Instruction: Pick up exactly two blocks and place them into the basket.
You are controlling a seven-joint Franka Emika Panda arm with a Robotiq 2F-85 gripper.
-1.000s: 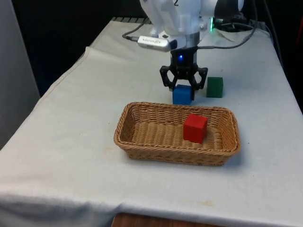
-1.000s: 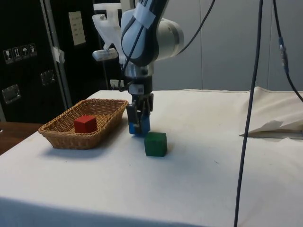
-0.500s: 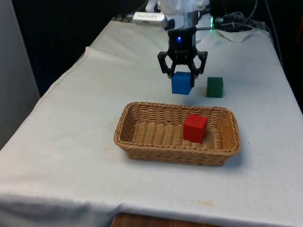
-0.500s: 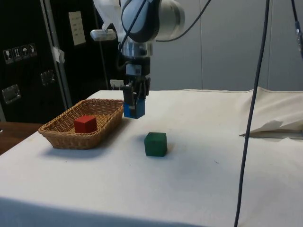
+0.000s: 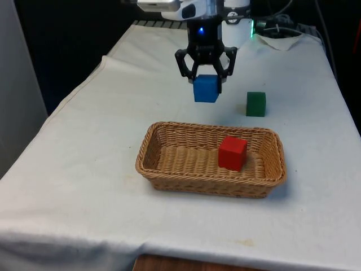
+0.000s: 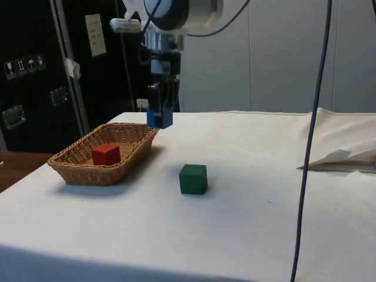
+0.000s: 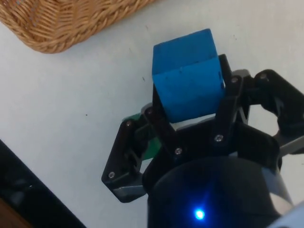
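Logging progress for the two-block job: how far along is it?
One done: the red block sits in the basket. In hand: the gripper holds the blue block in the air, short of the basket. Left: drop it in. The green block stays on the table.

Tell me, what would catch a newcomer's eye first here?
Probably the blue block, gripped in the robot's black hand and held in the air beyond the wicker basket. A red block already sits in that basket, and a green block rests alone on the white cloth.
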